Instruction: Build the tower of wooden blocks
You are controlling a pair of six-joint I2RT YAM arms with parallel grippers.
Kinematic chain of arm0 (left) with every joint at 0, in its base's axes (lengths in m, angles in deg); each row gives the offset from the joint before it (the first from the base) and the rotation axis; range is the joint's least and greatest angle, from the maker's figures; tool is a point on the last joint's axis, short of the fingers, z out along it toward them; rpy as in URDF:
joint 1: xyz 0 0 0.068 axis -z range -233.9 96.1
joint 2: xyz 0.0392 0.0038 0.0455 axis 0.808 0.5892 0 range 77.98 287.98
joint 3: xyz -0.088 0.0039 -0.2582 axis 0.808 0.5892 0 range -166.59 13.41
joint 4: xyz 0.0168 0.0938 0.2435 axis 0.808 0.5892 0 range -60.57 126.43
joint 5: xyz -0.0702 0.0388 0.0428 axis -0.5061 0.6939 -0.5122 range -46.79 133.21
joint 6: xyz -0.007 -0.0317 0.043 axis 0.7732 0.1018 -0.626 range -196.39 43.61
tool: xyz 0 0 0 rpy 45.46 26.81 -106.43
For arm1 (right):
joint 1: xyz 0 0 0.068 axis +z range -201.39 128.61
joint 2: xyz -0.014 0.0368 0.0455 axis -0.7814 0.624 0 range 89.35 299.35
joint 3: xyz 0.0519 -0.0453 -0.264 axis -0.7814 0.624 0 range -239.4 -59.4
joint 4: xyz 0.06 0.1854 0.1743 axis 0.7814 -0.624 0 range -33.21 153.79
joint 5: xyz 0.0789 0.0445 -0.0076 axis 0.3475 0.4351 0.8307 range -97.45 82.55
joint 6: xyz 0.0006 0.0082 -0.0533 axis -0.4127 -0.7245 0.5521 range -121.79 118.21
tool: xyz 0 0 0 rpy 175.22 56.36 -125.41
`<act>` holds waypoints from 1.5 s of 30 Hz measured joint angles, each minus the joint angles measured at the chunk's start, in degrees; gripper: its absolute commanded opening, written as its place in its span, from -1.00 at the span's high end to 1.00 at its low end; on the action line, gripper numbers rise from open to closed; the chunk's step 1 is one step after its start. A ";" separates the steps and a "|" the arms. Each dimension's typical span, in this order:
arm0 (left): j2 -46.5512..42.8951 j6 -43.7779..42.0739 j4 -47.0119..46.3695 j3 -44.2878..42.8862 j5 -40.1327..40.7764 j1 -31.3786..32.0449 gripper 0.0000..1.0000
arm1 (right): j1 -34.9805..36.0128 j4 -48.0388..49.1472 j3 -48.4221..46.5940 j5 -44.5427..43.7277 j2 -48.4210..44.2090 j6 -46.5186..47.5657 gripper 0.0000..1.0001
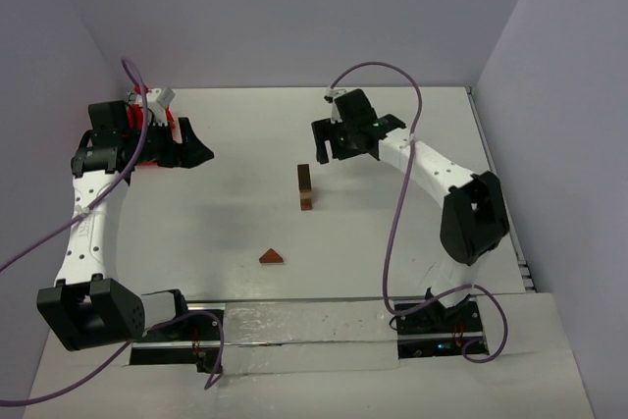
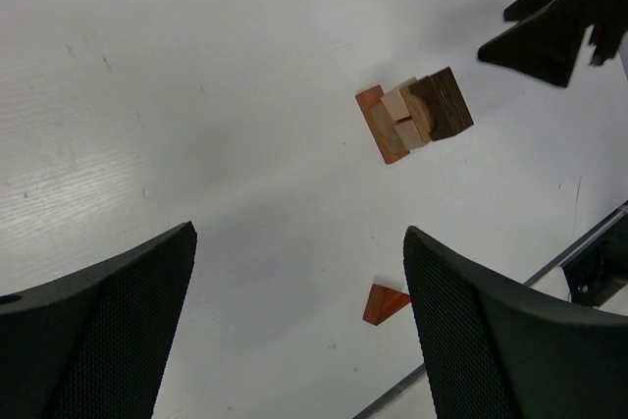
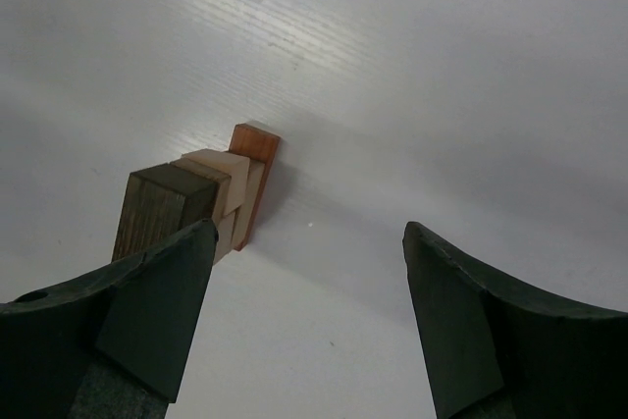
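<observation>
**Item 1. Wood block tower** (image 1: 306,187) (image 2: 417,115) (image 3: 196,205). A narrow stack is seen standing upright near the middle of the white surface (image 1: 392,233). A dark brown block is set on top, pale tan blocks are stacked beneath it, and a reddish-brown piece is placed at the base. No tool is closed on it.

**Item 2. Triangular wedge** (image 1: 272,257) (image 2: 385,303). A single reddish-brown piece is laid flat on the surface. It is placed apart from the tower, on the tower's near side and toward the left arm's base.

**Item 3. Right tool** (image 1: 329,144) (image 3: 309,242). It is held just beyond the tower, on the far side, with its fingers spread apart and nothing clamped between them. In the right wrist view the tower's dark top block is partly covered by one finger (image 3: 157,311). Whether the two touch cannot be told there, though a gap appears to be shown from above.

**Item 4. Left tool** (image 1: 199,150) (image 2: 299,272). It is held well to the left of the tower, with its fingers wide apart and nothing held.

**Item 5. Red object** (image 1: 155,125). It is largely hidden behind the left arm, farther from the tower than the left tool. Its form cannot be made out.
</observation>
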 measured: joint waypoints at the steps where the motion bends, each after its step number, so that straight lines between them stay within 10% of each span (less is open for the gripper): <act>1: -0.27 -1.13 0.05 0.50 -0.25 0.25 -0.82 | -0.43 0.01 0.62 -0.13 -1.87 0.50 -0.69; 18: -5.24 -24.45 -0.31 25.08 8.51 43.50 -0.76 | -7.80 2.28 15.60 -0.19 -38.34 5.47 -0.99; 45: 3.85 -42.18 -6.82 29.75 10.70 48.19 -0.59 | -10.60 0.76 17.35 1.70 -37.35 5.49 -0.99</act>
